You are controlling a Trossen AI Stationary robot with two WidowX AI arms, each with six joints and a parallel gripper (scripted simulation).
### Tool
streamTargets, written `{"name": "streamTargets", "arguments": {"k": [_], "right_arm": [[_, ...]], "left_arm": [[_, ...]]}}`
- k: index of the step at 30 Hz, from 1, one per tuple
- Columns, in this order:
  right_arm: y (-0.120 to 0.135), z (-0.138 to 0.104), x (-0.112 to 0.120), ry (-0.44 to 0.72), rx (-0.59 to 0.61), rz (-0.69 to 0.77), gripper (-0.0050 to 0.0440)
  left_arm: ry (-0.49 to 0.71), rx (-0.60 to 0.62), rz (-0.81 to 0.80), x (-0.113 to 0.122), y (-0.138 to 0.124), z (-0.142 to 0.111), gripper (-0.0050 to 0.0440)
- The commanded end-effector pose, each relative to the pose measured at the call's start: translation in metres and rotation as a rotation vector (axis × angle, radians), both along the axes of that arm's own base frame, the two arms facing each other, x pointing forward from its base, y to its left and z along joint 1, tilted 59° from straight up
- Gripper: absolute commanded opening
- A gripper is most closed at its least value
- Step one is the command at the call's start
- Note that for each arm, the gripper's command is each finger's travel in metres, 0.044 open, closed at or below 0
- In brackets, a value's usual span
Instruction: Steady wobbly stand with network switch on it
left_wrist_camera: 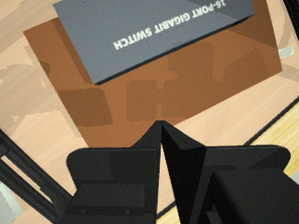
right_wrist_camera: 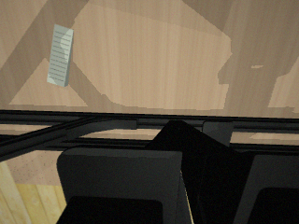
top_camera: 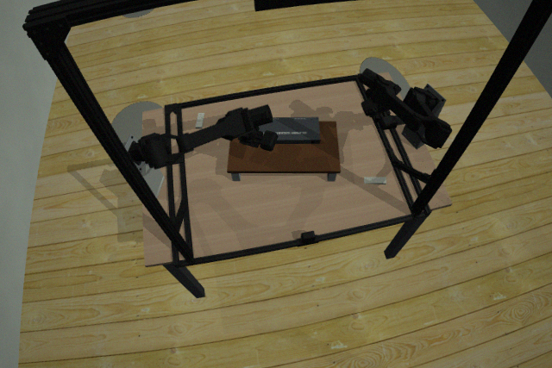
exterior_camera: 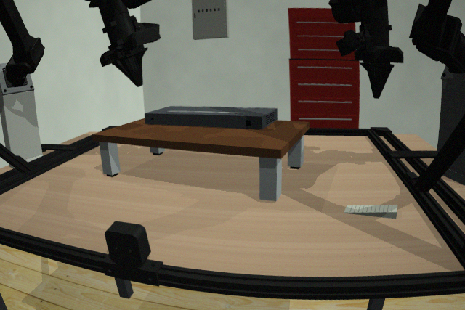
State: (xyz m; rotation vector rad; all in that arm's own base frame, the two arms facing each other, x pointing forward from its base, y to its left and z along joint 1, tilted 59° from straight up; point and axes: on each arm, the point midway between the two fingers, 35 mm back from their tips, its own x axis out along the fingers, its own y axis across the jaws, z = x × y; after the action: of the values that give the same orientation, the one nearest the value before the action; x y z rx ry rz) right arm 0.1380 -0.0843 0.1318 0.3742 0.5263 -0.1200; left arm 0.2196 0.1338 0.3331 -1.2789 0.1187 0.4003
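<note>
The brown stand with grey legs stands mid-table, and the dark grey network switch lies on its top. They also show in the left wrist view as the stand and the switch. My left gripper is shut and empty, high above the stand's left end. My right gripper is shut and empty, high above the table's right side. One pale ribbed wedge lies flat to the stand's right and shows in the right wrist view. A second wedge lies near the left arm's side.
A black frame rail runs round the table, with a small camera block on the front rail. A red drawer cabinet and a grey wall box stand behind.
</note>
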Motion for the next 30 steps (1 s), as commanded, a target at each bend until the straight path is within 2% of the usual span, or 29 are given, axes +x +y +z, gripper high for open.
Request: {"name": "streamTargets", "arguments": {"k": [1, 7, 8, 13, 18, 24, 25, 30], "right_arm": [[0.000, 0.000, 0.000, 0.000, 0.000, 0.000, 0.0000], [0.000, 0.000, 0.000, 0.000, 0.000, 0.000, 0.0000], [0.000, 0.000, 0.000, 0.000, 0.000, 0.000, 0.0000], [0.000, 0.000, 0.000, 0.000, 0.000, 0.000, 0.0000], [0.000, 0.000, 0.000, 0.000, 0.000, 0.000, 0.0000], [0.000, 0.000, 0.000, 0.000, 0.000, 0.000, 0.0000], [0.000, 0.000, 0.000, 0.000, 0.000, 0.000, 0.0000], [0.000, 0.000, 0.000, 0.000, 0.000, 0.000, 0.0000]], "left_arm": [[-0.082, 0.265, 0.033, 0.013, 0.027, 0.064, 0.0000], [-0.089, 0.285, 0.036, 0.013, 0.027, 0.064, 0.0000], [-0.104, 0.293, 0.037, 0.005, 0.019, 0.068, 0.0000], [-0.208, 0.605, 0.108, 0.002, 0.030, 0.145, 0.0000], [-0.312, 0.903, 0.210, -0.010, 0.031, 0.221, 0.0000], [-0.312, 0.903, 0.210, -0.010, 0.031, 0.221, 0.0000], [-0.331, 0.917, 0.212, -0.020, 0.019, 0.224, 0.0000], [-0.434, 1.198, 0.349, -0.041, 0.009, 0.296, 0.0000]]}}
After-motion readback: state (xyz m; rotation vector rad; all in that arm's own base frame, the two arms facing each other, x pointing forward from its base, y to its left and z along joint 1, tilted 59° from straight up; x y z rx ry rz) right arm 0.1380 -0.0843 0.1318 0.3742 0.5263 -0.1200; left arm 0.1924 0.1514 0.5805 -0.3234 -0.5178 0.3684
